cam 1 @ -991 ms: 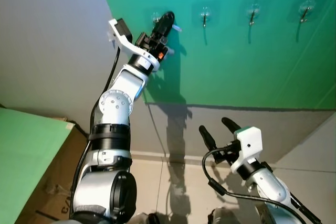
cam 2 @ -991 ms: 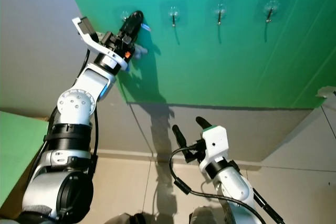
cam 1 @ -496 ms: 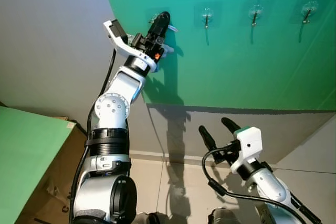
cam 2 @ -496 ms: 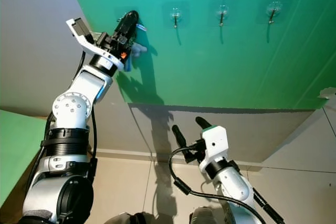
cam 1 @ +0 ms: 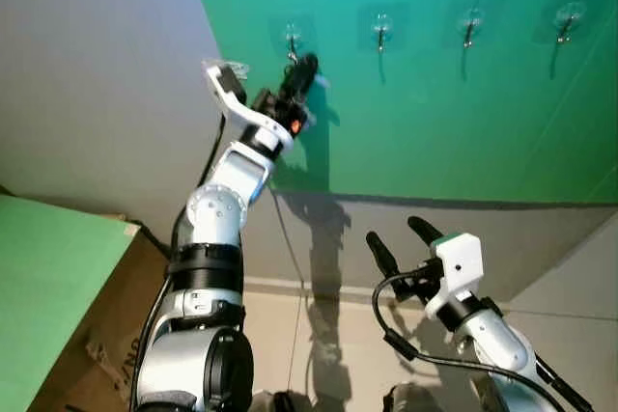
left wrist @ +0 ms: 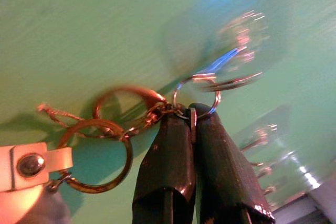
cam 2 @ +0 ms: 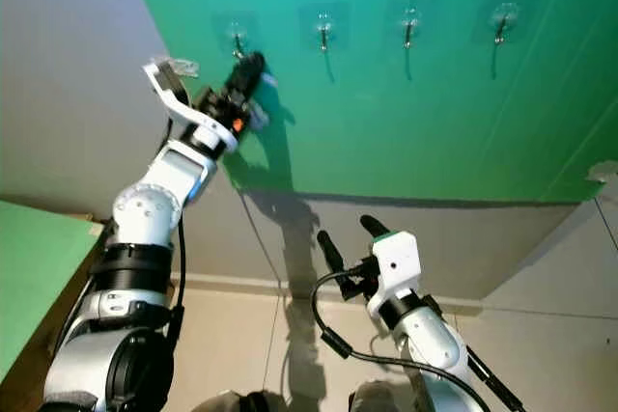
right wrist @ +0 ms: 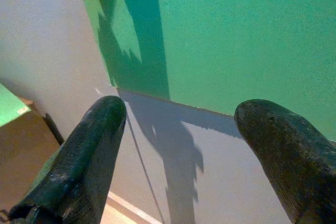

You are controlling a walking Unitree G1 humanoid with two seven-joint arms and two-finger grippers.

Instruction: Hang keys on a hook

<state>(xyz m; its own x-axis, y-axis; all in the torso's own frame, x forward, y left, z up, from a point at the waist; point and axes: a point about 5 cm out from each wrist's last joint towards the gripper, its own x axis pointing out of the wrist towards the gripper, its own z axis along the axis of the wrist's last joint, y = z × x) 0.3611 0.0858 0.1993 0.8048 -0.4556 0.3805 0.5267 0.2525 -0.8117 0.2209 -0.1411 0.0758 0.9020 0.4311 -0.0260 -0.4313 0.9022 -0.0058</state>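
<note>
Overhead, in the head views: a green wall panel (cam 1: 435, 113) carrying four clear suction hooks in a row. The leftmost hook (cam 1: 291, 36) sits just above the left gripper (cam 1: 307, 67), whose arm is raised against the panel. The fingers look pressed together at the tip; the bunch of keys (cam 2: 259, 113) shows as a pale shape hanging just below the fingertips, close to the wall, beneath the leftmost hook, its ring caught on it. The other three hooks (cam 1: 380, 31) stand well apart to the right, bare. Below the panel runs a grey wall (cam 1: 97, 94); a green board (cam 1: 48, 277) leans at lower left.

Right gripper (cam 1: 399, 238): held low, near the grey wall's lower part, fingers spread wide, holding nothing.

Left wrist view: two black fingers (left wrist: 168, 156) clamped together on a small split ring (left wrist: 197, 95) of the key bunch. A brass clasp (left wrist: 128, 100), a larger brass ring (left wrist: 94, 153) and a white tag with a rivet (left wrist: 31, 163) trail to one side. A blurred clear hook (left wrist: 239, 51) lies just beyond the ring; the ring is caught on it.

Right wrist view: two black fingers (right wrist: 89, 150) far apart, nothing between them, facing the seam of green panel and grey wall.
</note>
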